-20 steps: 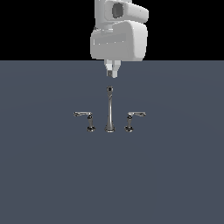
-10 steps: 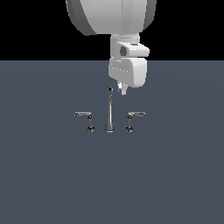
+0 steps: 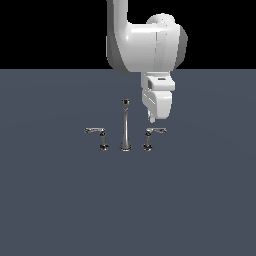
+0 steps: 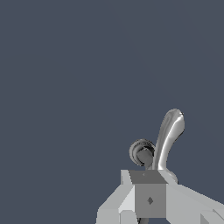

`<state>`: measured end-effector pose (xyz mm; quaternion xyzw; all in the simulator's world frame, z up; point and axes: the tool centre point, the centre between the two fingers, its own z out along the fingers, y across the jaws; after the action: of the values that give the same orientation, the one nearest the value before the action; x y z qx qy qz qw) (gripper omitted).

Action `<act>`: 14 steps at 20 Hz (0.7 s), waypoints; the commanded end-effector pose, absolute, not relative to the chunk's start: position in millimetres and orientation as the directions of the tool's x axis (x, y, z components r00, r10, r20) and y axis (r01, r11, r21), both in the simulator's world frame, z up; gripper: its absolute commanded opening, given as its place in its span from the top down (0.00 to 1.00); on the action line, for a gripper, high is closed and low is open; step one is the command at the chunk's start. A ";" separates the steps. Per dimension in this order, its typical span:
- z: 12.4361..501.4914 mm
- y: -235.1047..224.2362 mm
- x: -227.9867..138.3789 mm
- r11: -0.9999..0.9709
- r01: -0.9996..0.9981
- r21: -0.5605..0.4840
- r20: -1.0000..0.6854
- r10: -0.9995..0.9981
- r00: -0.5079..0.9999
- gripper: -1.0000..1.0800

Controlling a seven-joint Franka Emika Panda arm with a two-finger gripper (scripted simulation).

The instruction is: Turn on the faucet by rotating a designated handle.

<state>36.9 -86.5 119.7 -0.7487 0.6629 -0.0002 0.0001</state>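
I have the gripper [image 3: 152, 120] poised just above the designated handle [image 3: 154, 132], at about four o'clock from the faucet [image 3: 125, 125] spout; I cannot tell its jaw state. No contact yet, so I judge the whole turn remains.

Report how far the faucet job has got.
Done: the gripper hangs just above the designated handle, beside the spout. In hand: the approach; no contact is visible. Left: touching the lever and rotating it; its arm points to the exterior view's right, mirroring the twin handle.
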 end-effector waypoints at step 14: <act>85.5 -117.9 52.3 0.023 -1.000 0.000 0.001 -1.000 -0.023 1.00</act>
<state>51.9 -117.8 85.6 -0.6993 0.7148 -0.0001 -0.0007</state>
